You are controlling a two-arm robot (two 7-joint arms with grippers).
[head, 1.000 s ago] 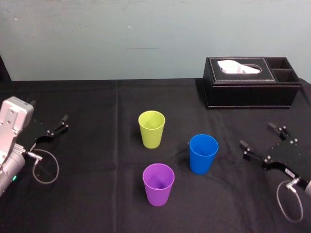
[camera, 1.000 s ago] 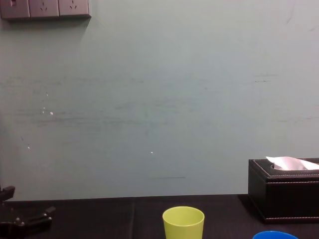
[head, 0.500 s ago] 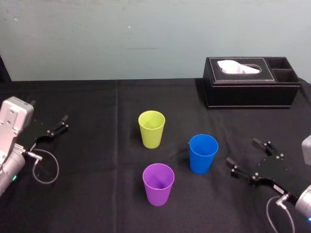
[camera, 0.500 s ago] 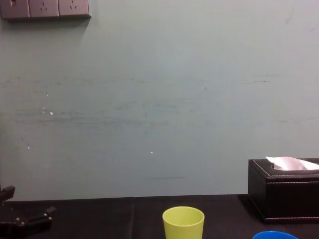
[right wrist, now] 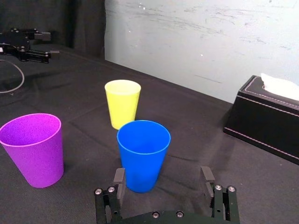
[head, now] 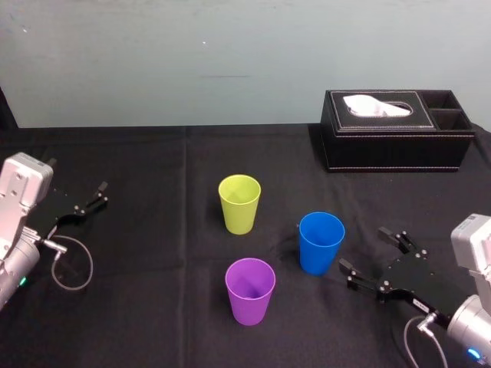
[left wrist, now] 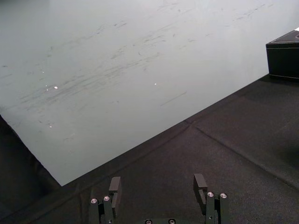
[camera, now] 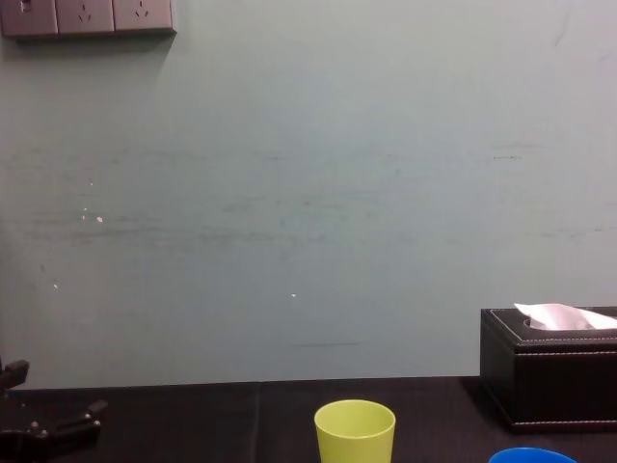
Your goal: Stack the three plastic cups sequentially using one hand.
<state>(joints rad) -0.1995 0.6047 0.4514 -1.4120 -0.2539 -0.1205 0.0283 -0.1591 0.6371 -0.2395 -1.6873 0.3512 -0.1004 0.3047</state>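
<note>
Bare cloth (head: 153,307) between right gripper (head: 362,248) and blue cup (head: 321,242), purple cup (head: 250,290) nearby, gaps seemingly passable

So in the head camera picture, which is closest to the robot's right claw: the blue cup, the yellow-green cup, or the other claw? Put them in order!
1. The blue cup, just in front of the open right gripper.
2. The yellow-green cup, farther back and to the left, mid-table.
3. The left gripper, far over at the table's left side.

smooth plastic cups (head: 321,242) stand on matt black cloth (head: 153,307).
</note>
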